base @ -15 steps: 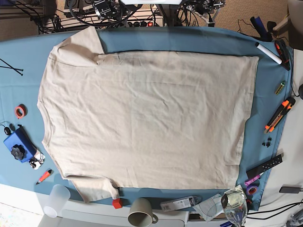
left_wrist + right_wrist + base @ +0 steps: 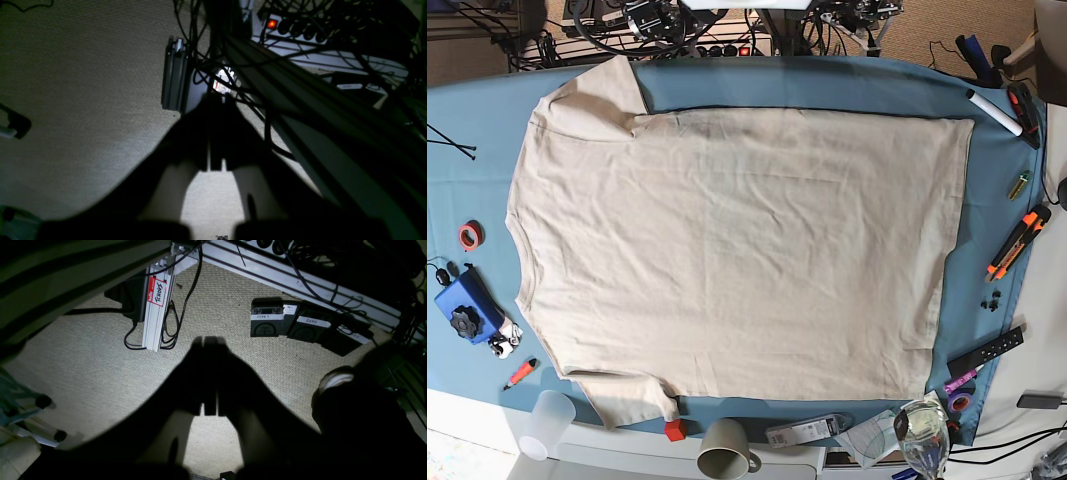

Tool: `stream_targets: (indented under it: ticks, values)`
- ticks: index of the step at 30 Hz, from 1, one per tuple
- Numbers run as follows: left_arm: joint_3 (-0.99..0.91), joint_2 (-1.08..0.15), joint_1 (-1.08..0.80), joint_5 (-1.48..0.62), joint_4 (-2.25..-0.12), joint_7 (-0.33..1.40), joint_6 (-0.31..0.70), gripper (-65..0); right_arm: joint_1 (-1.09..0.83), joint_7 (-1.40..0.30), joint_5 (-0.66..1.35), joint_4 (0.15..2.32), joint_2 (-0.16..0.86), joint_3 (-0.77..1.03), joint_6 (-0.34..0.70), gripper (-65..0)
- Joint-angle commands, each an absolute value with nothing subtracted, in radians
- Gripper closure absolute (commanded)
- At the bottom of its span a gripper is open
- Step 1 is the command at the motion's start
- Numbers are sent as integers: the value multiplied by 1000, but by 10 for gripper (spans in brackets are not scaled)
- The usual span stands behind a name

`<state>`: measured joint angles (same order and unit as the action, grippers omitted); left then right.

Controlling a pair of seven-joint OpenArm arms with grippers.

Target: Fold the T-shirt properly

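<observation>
The beige T-shirt lies spread flat on the teal table cloth in the base view. Its collar end is at the left, its hem at the right, and a sleeve sticks out at the top left and at the bottom left. Neither gripper is over the table. In the left wrist view my left gripper is shut and empty, hanging over beige carpet behind the table. In the right wrist view my right gripper is also shut and empty over the carpet. The shirt is out of both wrist views.
Around the shirt lie a red tape roll, a blue box, a white cup, a mug, a glass, an orange cutter and a white marker. Cables and a power strip lie behind the table, foot pedals on the floor.
</observation>
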<state>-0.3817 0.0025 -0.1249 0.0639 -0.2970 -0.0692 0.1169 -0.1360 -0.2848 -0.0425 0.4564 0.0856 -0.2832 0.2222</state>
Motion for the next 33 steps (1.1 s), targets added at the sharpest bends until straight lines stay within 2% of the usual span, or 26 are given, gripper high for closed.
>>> stream_targets:
  ticks: [1,33]
  values:
    - [-382,5,-131,68,-301,-76,125,0,-136,-287,-38,463,92,-282,227,0]
    - [-382,-1,-165,68,-324,-76,125,0,-136,-292,-37,463,97,-281,227,0]
